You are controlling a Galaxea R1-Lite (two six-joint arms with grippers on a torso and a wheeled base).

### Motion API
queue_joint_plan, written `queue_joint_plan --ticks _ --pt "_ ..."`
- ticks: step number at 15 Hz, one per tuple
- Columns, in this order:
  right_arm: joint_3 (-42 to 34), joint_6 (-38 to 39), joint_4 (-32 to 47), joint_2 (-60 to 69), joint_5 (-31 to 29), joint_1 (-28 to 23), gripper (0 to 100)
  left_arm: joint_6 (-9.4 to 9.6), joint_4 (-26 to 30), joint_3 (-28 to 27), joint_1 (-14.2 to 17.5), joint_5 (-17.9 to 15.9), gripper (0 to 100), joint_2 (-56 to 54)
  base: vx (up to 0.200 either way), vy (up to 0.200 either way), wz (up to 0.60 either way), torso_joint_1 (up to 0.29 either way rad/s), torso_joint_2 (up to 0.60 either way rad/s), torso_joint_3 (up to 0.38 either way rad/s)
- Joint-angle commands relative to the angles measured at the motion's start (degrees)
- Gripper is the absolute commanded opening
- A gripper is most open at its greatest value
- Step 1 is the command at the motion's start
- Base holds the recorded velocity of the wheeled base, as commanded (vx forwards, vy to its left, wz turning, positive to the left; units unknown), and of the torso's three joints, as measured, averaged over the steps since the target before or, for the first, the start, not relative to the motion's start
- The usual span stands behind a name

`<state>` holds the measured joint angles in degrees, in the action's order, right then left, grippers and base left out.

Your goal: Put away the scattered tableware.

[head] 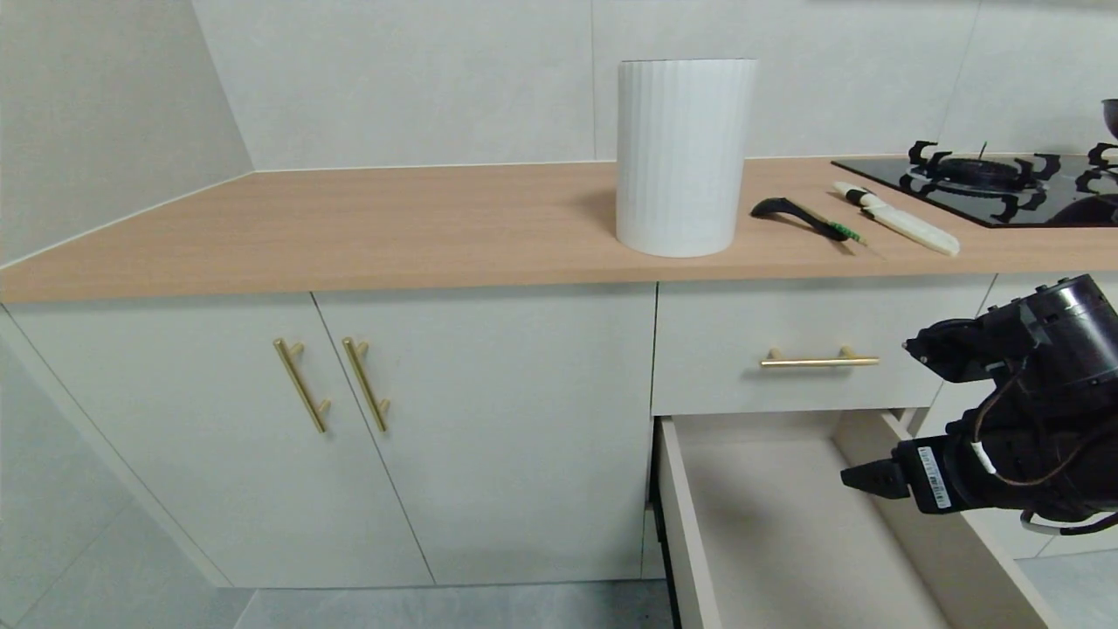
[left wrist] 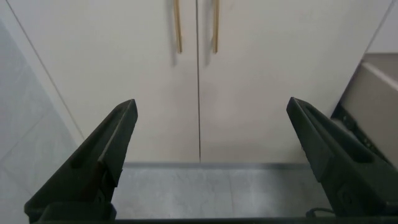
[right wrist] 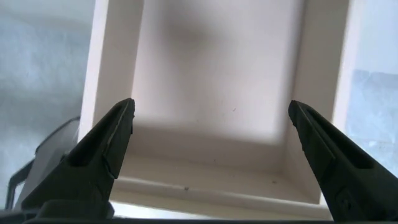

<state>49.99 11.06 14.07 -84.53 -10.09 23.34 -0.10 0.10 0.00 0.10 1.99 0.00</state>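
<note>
On the wooden counter (head: 393,223) lie a black spoon (head: 799,216) with a green-tipped handle and a white-handled knife (head: 895,219), side by side to the right of a tall white ribbed holder (head: 682,157). Below them the lower drawer (head: 683,524) stands pulled out with a bare floor (right wrist: 217,62). My right gripper (head: 884,416) hangs open over the drawer's right side, nothing between its fingers. In the right wrist view that gripper (right wrist: 211,106) looks down at a slant into the drawer. My left gripper (left wrist: 211,107) is open and faces the cabinet doors (left wrist: 249,74) low near the floor.
A black gas hob (head: 983,185) sits at the counter's right end. A shut drawer with a gold handle (head: 818,360) is above the open one. Two cabinet doors with gold handles (head: 332,395) are on the left. The left half of the counter is bare wood.
</note>
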Motion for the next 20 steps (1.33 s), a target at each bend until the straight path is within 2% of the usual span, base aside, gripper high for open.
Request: queue_joint_plan --ticks 1,12,18,20 --pt "0.0 0.0 0.0 0.3 0.0 0.0 100 -0.08 -0.1 0.0 0.0 0.0 100 0.1 0.0 0.0 0.0 0.193 -0.58 -0.31" --pt "-0.4 -0.1 0.0 0.0 0.1 0.0 100 0.01 -0.1 0.0 0.0 0.0 100 0.1 0.0 0.0 0.0 0.18 -0.48 -0.284" --pt "-0.3 -1.1 0.0 0.9 -0.2 0.0 100 0.01 -0.1 0.0 0.0 0.0 100 0.1 0.0 0.0 0.0 0.034 -0.08 -0.047" --pt "2.0 -2.2 -0.7 1.3 -0.1 0.0 100 0.01 -0.1 0.0 0.0 0.0 100 0.1 0.0 0.0 0.0 0.0 0.0 0.0"
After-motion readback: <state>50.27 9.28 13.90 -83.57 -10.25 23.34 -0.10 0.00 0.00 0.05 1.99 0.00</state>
